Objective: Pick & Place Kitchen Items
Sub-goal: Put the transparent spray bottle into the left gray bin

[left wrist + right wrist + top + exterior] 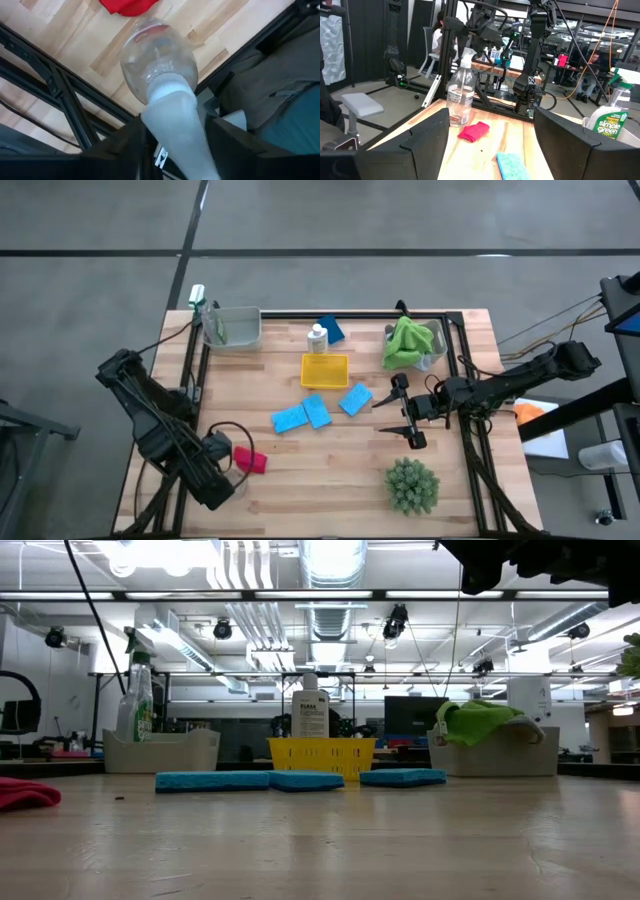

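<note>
left gripper (232,470): near-left corner, beside red cloth (250,461)
right gripper (407,410): open, right of blue sponges (322,410)
yellow tray (325,371): centre
plant (412,484): near right

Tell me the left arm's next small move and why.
Likely firm up the grip on the clear spray bottle and lift straight up: the left end effector sits around its white top, and the bottle stands upright beside the red cloth.

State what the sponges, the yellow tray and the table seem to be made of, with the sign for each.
Sponges: likely soft foam, matte blue; flat slabs with a rough-looking face.
Yellow tray: probably moulded plastic, with a ribbed or slotted wall.
Table: wood, butcher-block style; visible planks and grain, with a light sheen.
</note>
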Robot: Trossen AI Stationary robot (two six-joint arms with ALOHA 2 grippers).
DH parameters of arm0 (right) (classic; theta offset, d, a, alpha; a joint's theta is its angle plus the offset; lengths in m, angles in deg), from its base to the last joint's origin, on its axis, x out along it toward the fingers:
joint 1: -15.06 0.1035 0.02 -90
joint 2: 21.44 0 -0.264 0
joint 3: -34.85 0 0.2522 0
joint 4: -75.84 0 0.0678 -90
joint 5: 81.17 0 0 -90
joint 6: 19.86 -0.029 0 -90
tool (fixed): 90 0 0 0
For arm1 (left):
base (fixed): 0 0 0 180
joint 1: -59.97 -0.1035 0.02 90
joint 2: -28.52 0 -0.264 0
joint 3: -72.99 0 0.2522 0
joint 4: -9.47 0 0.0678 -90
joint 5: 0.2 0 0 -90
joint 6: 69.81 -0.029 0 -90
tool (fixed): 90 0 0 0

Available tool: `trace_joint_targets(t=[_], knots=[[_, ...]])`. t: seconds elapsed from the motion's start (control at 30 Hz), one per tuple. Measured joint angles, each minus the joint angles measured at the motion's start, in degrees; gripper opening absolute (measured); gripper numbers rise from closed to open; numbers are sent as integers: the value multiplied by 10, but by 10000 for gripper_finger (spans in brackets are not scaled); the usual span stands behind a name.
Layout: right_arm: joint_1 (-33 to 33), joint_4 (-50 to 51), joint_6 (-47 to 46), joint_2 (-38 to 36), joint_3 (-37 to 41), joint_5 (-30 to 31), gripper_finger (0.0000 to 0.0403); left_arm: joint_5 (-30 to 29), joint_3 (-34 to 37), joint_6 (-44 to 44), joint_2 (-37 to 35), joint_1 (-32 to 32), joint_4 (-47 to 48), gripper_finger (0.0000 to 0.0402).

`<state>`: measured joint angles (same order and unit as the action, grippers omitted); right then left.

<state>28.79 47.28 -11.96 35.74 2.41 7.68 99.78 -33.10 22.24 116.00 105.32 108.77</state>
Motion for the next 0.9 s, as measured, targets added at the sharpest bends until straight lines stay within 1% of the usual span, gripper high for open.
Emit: trace_joint_targets(t=[0.13, 0.17, 0.5, 0.63, 0.77, 0.83, 0.9], knots=[[0, 0, 0, 0, 0, 0, 283, 4, 0, -11, -4, 0, 3, 98], [0, 0, 0, 0, 0, 0, 283, 6, 0, -16, -7, 0, 5, 79], [0, 0, -2, 0, 0, 0, 283, 7, 0, -23, -33, -4, -4, 79], [0, 0, -2, 0, 0, 0, 283, -14, 0, -34, -53, -12, 1, 79], [0, 0, -2, 0, 0, 0, 283, -29, 0, -55, -71, -39, 25, 79], [0, 0, -2, 0, 0, 0, 283, -30, 0, -75, -80, -61, 46, 79], [0, 0, -2, 0, 0, 0, 283, -38, 0, -104, -90, -87, 47, 79]])
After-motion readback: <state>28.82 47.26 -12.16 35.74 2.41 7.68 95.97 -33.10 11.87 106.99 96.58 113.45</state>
